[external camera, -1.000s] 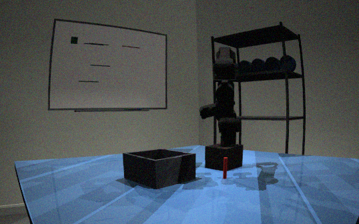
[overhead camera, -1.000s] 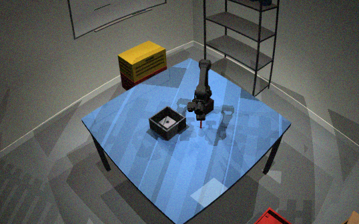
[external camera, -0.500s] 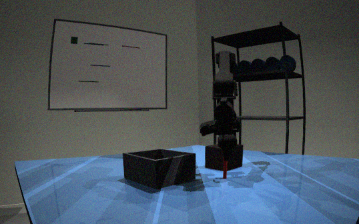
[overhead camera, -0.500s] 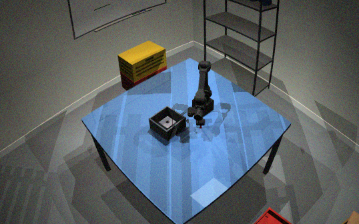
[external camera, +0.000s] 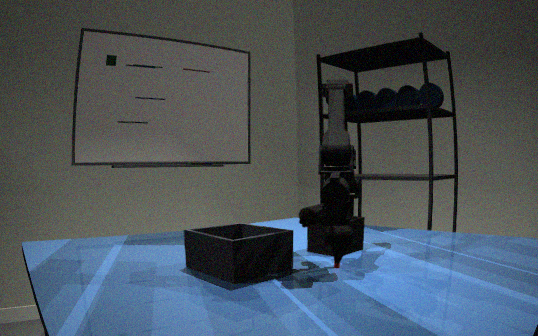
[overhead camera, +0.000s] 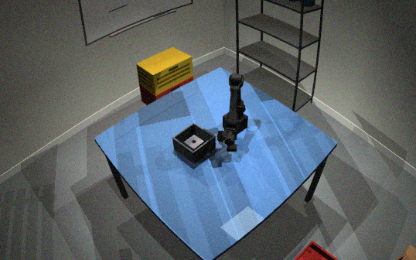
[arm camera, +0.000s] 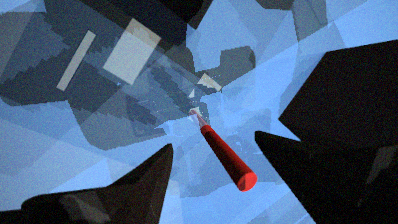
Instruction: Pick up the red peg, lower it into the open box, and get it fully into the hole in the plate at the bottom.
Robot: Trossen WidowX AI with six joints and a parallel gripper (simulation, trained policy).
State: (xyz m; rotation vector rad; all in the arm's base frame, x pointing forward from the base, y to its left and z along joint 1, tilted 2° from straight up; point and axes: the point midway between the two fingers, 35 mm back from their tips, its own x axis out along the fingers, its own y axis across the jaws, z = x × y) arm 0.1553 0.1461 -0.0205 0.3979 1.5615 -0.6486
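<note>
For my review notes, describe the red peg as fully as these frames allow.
The red peg is a slim, plain, round rod with a flat end and a smooth, slightly glossy look; its material cannot be told. It stands upright on the blue table, outside the open box. In the wrist view it lies between the open gripper's fingers, with a gap on each side. The exterior view shows only its foot; the top view hides it.

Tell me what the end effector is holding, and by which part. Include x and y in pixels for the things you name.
Nothing is held: the end effector (external camera: 337, 256) (arm camera: 213, 141) is open, with the red peg (external camera: 337, 265) (arm camera: 226, 156) between its fingers, untouched.
</note>
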